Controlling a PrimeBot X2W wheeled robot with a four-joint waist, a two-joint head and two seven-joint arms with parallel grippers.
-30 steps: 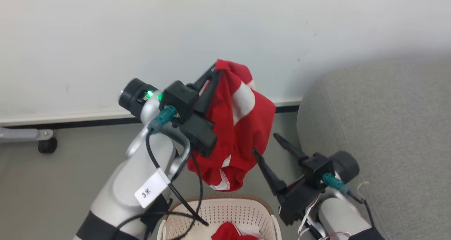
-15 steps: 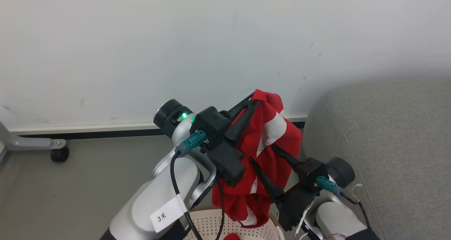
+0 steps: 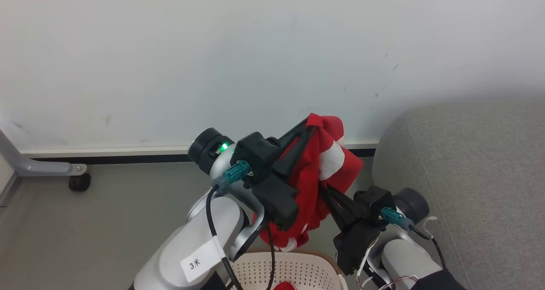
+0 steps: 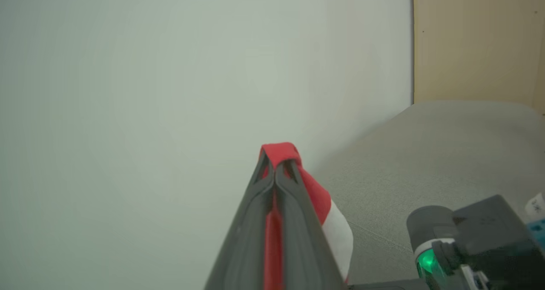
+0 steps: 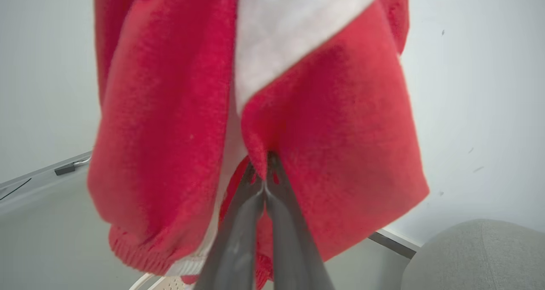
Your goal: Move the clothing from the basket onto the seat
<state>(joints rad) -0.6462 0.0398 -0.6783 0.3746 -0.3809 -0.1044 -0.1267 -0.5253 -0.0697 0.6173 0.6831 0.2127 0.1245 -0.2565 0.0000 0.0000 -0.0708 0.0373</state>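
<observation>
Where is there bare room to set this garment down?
The seat, at right, is bare where visible. So is the floor between wall and basket. Crowded above the basket: left claw and right claw pinch the clothing.

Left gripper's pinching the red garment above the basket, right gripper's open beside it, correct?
Not quite: the right gripper is shut on the red garment, as the right wrist view shows. The left gripper does pinch it above the basket.

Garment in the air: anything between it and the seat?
Nothing visible. The garment, pinched by the left hand and right hand, hangs above the basket; the seat lies right of it, open air between.
</observation>
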